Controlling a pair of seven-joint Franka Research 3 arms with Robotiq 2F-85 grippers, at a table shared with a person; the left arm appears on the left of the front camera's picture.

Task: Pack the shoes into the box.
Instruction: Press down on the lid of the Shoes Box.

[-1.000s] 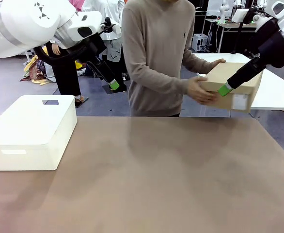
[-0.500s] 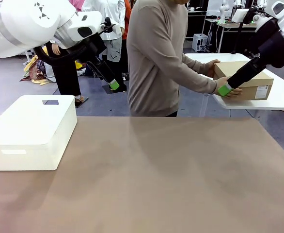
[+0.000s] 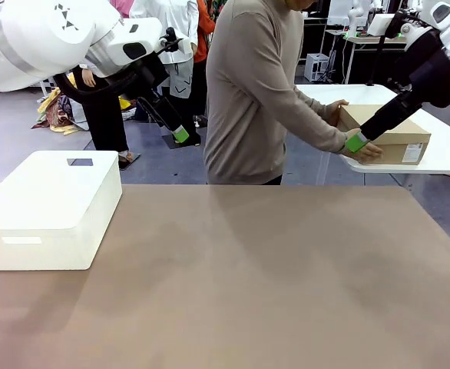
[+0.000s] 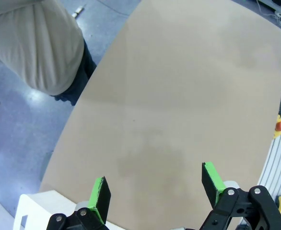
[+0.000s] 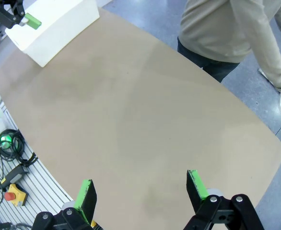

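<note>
Brown table [image 3: 240, 277] spreads wide in front of me, its top bare across the middle and near edge. A white bin [image 3: 48, 209] w/o a lid sits on the table's left side, handle cutout facing me; from my right wrist cam it shows at the far corner [image 5: 59, 26].

A person [image 3: 259, 92] in a beige sweater stands at the far edge, turned away toward a white side table [image 3: 440, 150] behind on the right. Both their hands [image 3: 363, 150] are on the box [image 3: 390, 134], which rests closed on that side table, well apart from my table. Shoes to pack can't be seen.

My left arm [image 3: 48, 38] hangs high at upper left, above the bin, left gripper [image 3: 180, 135] pointing down toward the floor beyond the table. In its wrist cam, left gripper [image 4: 157, 191] has fingers spread wide, nothing between them, table below.

My right arm [image 3: 440, 69] comes in at upper right; right gripper [image 3: 355, 142] overlaps the person's hand and box front in the front cam, partly blocking them. In its wrist cam, right gripper [image 5: 140, 191] is spread apart, holding nothing, high over the table.
</note>
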